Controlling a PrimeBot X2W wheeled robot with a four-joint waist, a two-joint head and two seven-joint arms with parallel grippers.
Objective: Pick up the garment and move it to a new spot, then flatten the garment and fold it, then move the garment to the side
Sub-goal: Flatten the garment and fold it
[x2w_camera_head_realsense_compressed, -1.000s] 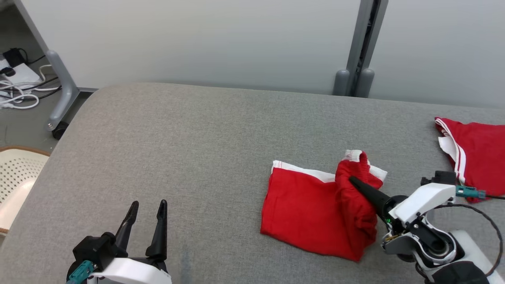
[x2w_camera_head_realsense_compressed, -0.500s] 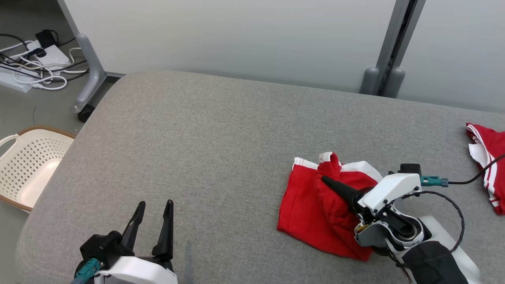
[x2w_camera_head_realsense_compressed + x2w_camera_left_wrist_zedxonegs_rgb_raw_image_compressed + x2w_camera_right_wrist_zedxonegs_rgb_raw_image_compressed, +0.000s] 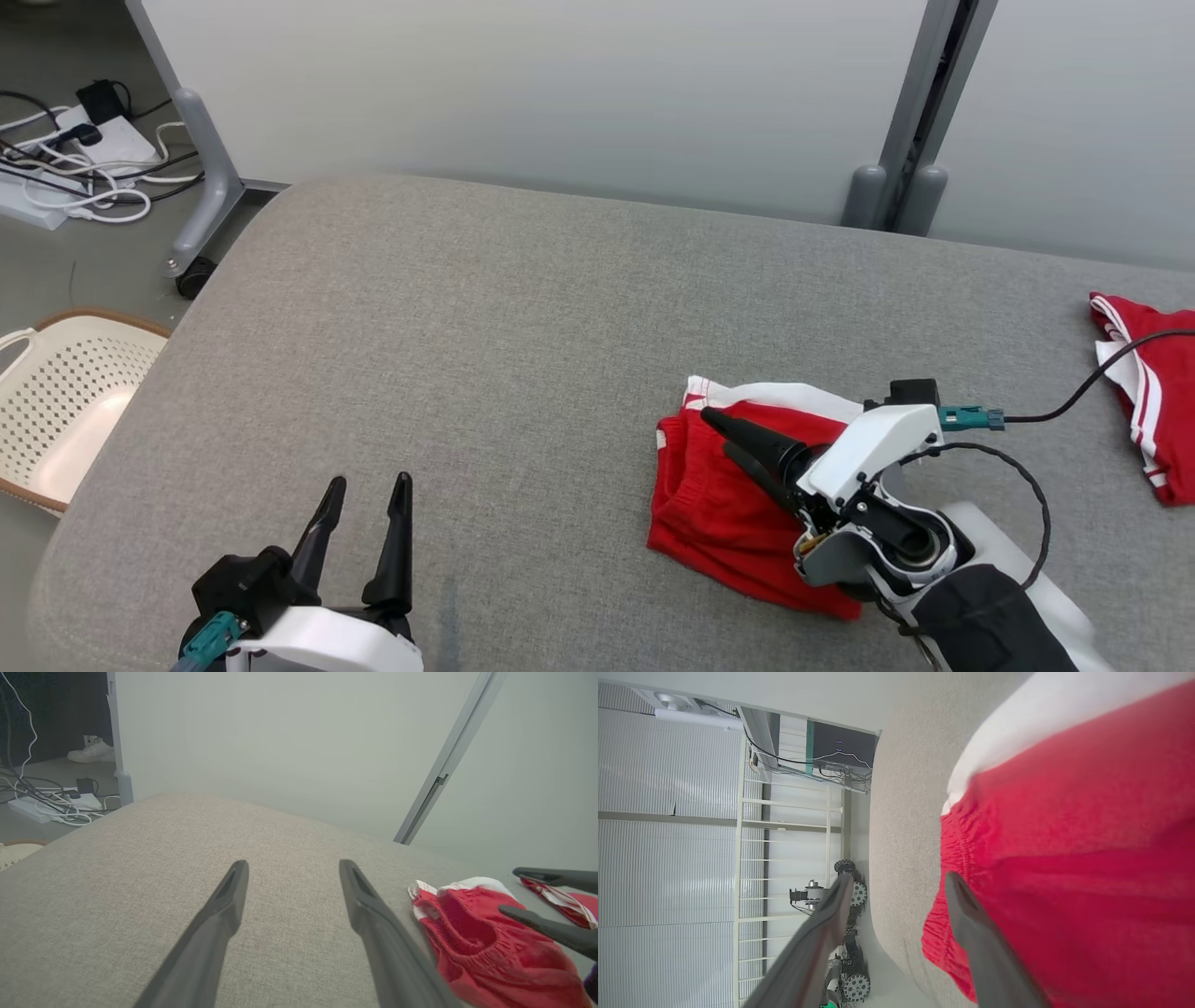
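- A cream, perforated plastic basket (image 3: 56, 401) sits at far left, beside the worktop (image 3: 523, 308), a grey woven pad with rounded corners.
- The left claw (image 3: 369, 479) has its tapered dark fingers apart, holding nothing.
- The red garment (image 3: 719, 504), white-banded with a gathered elastic edge, lies rumpled right of centre, beneath the spread right claw (image 3: 717, 431).

A robotics test lab, not a home; pale partition panels (image 3: 560, 93) on grey posts (image 3: 920, 103) wall off the space, one post standing on a castor (image 3: 193, 278); a power strip (image 3: 103, 140) and loose cables (image 3: 56, 182) lie on the bare floor; the worktop (image 3: 467, 355) is a padded slab covered in grey fabric; the right wrist view takes in a wheeled machine (image 3: 858, 894) beside a white railing (image 3: 784, 812) and ribbed wall panels (image 3: 663, 765).
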